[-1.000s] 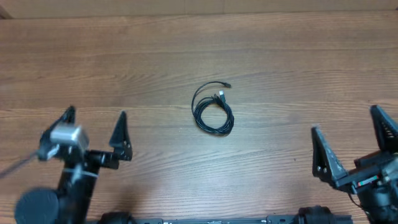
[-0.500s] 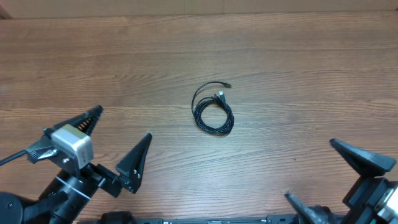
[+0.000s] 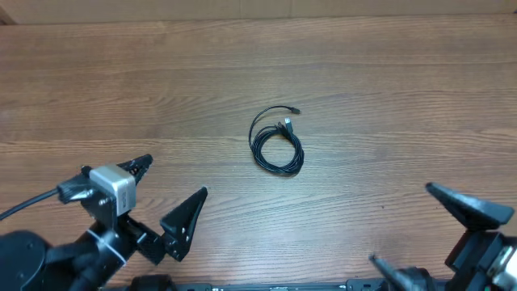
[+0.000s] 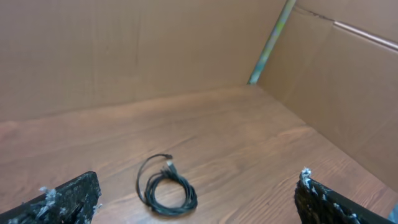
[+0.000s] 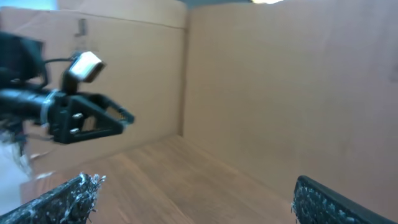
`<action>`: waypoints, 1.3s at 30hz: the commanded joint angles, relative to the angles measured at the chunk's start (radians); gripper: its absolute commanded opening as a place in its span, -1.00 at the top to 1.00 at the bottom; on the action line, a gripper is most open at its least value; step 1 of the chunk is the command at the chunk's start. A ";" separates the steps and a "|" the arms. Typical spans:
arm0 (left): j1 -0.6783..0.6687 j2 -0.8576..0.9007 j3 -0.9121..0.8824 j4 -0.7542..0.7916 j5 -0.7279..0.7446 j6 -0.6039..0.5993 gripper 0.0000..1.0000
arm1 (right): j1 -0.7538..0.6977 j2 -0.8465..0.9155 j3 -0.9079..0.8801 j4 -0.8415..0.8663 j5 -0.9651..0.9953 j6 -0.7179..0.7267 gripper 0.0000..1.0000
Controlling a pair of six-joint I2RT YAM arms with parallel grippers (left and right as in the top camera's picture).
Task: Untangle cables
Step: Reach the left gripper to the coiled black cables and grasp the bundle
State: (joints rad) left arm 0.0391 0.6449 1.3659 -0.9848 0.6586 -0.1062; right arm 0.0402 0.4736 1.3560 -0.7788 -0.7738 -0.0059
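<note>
The cables [image 3: 277, 144] lie as one small black coil in the middle of the wooden table [image 3: 388, 89], with a loose end and small plugs pointing to the back. In the left wrist view the same cables [image 4: 165, 186] rest low in the picture, between the two fingers and well ahead of them. My left gripper [image 3: 166, 196] stands open near the front left, a good way from the coil. Wide open too is my right gripper [image 3: 424, 233] at the front right corner, empty, pointing leftward across the table; the cables are out of its wrist view.
Cardboard walls [image 4: 155, 50] close in the table at the back and sides, with a taped corner seam [image 4: 268, 43]. In the right wrist view the left arm [image 5: 74, 112] shows across the table against the cardboard.
Both arms have swung: the left gripper turned from pointing backward to pointing right toward the coil and dropped toward the front. The right gripper turned leftward and moved toward the front edge. Coil unmoved.
</note>
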 commanded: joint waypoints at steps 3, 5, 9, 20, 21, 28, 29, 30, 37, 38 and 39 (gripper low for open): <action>-0.007 0.097 -0.046 -0.056 -0.023 0.025 -0.99 | 0.005 0.083 0.012 -0.067 0.372 0.237 -1.00; -0.007 0.142 -0.076 -0.058 -0.020 0.027 -0.99 | 0.005 0.104 0.012 -0.082 0.389 0.269 -1.00; -0.007 0.235 -0.124 -0.030 -0.004 0.024 -0.99 | 0.004 0.133 0.012 -0.089 0.389 0.272 -1.00; -0.122 0.629 -0.195 0.165 -0.026 0.065 -0.99 | 0.005 0.145 0.011 -0.093 0.392 0.272 -1.00; -0.146 0.668 -0.195 0.185 -0.045 0.060 -1.00 | 0.005 0.146 0.011 -0.095 0.392 0.272 -1.00; -0.297 0.896 -0.194 0.308 -0.259 0.043 -1.00 | 0.005 0.151 0.006 -0.110 0.392 0.267 -1.00; -0.314 0.919 -0.194 0.322 -0.298 0.032 -1.00 | 0.005 0.151 0.006 -0.113 0.392 0.267 -1.00; -0.327 0.938 -0.194 0.333 -0.332 0.022 -1.00 | 0.005 0.151 0.006 -0.114 0.392 0.267 -1.00; -0.389 1.039 -0.194 0.404 -0.456 -0.034 -0.99 | 0.005 0.151 0.006 -0.136 0.392 0.267 -1.00; -0.393 1.047 -0.194 0.407 -0.456 -0.041 -1.00 | 0.005 0.151 0.006 -0.138 0.392 0.267 -1.00; -0.394 1.053 -0.194 0.411 -0.460 -0.058 -1.00 | 0.005 0.151 0.006 -0.142 0.392 0.268 -1.00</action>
State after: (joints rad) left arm -0.3462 1.6779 1.1751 -0.5835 0.2565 -0.1215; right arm 0.0402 0.6201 1.3567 -0.9195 -0.3920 0.2615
